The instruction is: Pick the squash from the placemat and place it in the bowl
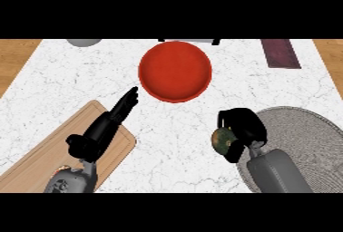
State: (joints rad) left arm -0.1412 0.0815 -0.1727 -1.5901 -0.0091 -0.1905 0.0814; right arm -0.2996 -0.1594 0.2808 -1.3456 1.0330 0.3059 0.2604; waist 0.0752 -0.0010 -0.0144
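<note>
Head view of a white marbled table (80, 86), read from the near edge outward. At about 7 o'clock, a wooden cutting board (40, 158) lies slantwise on the table. The left hand (100, 131) rests above it, fingers straight and open, pointing toward 1 o'clock at the bowl and holding nothing. At about 4 o'clock, a round grey woven placemat (305, 136) covers the near right corner. The right hand (242, 129) sits at the placemat's left edge, its fingers curled round the squash (222, 139), a mottled green and orange body partly hidden by the hand. Whether the squash touches the table cannot be told. Near 12 o'clock from centre, the red bowl (175, 70) stands apart from both hands. Farther off, at 1 o'clock, lies a dark maroon rectangle (280, 53); at 11 o'clock, a grey rounded object (84, 42) is cut by the far edge.
</note>
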